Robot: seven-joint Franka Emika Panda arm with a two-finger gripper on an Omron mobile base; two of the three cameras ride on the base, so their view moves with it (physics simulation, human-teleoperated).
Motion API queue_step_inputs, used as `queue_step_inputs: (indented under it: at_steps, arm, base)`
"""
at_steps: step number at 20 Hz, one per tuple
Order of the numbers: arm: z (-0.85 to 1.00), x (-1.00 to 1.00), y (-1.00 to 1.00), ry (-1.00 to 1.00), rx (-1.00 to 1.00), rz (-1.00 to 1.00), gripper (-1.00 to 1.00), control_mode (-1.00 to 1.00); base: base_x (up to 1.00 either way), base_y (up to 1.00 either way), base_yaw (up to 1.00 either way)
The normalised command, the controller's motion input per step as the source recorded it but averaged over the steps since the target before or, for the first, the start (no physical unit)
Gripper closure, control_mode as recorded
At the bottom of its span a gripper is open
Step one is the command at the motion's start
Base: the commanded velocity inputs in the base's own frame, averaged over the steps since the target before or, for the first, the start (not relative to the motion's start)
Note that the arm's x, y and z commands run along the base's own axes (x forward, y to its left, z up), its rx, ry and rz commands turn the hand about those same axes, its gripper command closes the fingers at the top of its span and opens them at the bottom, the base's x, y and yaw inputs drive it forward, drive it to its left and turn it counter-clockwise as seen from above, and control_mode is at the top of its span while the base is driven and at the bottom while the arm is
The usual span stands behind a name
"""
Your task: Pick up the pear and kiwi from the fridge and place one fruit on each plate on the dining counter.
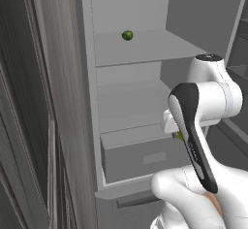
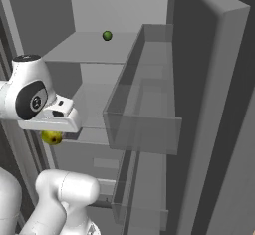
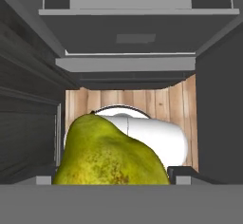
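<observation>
Fingers: the two dark fingers [image 3: 182, 172] stood one on each side of the pear [image 3: 111, 154], closed against it, so the fruit was held between them.
Pear: yellow-green with brown speckles, it sat right up against the hand camera; from the right base view it hung just under the white hand [image 2: 47, 121], in front of the fridge's [image 2: 89, 10] lower part.
Hand: in the left base view the white wrist hid most of the fruit, with a sliver of yellow-green at its lower edge near the drawer [image 1: 145, 157].
Fridge: open, with pale grey inner walls and flat shelves; its door with clear bins [image 2: 144, 99] stood swung out on the right.
Upper shelf: a small dark green ball [image 1: 127, 35] lay there, well apart from the hand.
Floor: wooden boards [image 3: 156, 102] showed below the drawer in the hand view.
</observation>
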Motion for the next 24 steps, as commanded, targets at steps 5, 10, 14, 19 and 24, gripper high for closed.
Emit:
queue_step_inputs:
  at_steps: [5, 10, 14, 19, 24]
  arm:
    - [0.0, 0.0, 0.0, 0.0, 0.0, 0.0, 1.0, 1.0]
    - [0.0, 0.0, 0.0, 0.0, 0.0, 0.0, 1.0, 1.0]
    - [0.0, 0.0, 0.0, 0.0, 0.0, 0.0, 1.0, 1.0]
    - [0.0, 0.0, 0.0, 0.0, 0.0, 0.0, 1.0, 1.0]
    - [0.0, 0.0, 0.0, 0.0, 0.0, 0.0, 1.0, 1.0]
  base:
    - [-0.38, -0.12, 0.02]
    - [-0.63, -0.22, 0.01]
    - [-0.76, -0.21, 0.0]
    - [-0.87, -0.23, 0.0]
    - [-0.98, -0.24, 0.0]
